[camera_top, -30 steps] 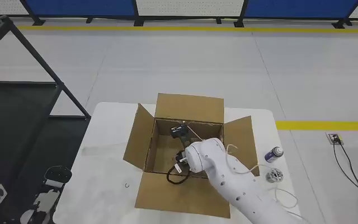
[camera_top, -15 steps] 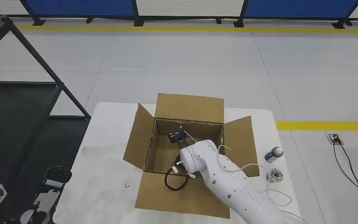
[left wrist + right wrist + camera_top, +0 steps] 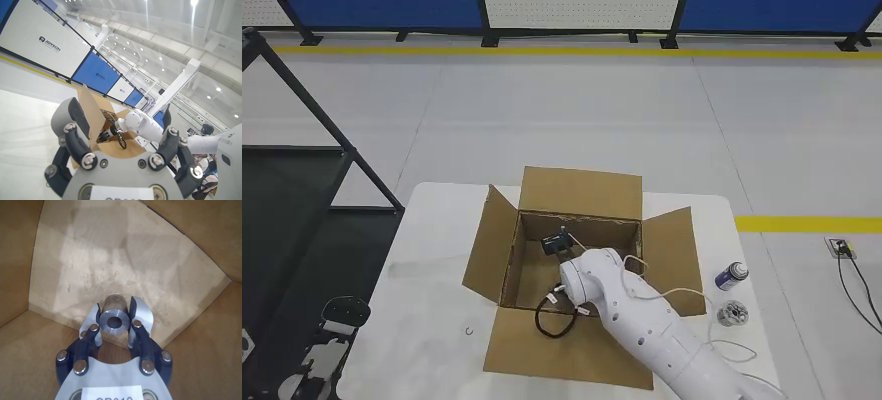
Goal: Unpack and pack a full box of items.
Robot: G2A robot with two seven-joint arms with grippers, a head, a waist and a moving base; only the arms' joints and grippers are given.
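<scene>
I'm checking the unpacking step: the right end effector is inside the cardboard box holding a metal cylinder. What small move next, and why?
Probably a straight lift, grip shut. The right end effector clamps the metal cylinder low inside the cardboard box, walls on all sides; a spray can and a small metal part already lie outside on the table.

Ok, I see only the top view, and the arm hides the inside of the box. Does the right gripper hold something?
Observer: Yes. The right gripper is shut on a metal cylinder with a round hole in its end face.
Operator: Is the cylinder inside the box?
Observer: Yes. The walls of the cardboard box stand around it, and the box floor lies just ahead of it.
Operator: And the left gripper?
Observer: The left gripper is open and holds nothing. It faces the box from outside.
</scene>
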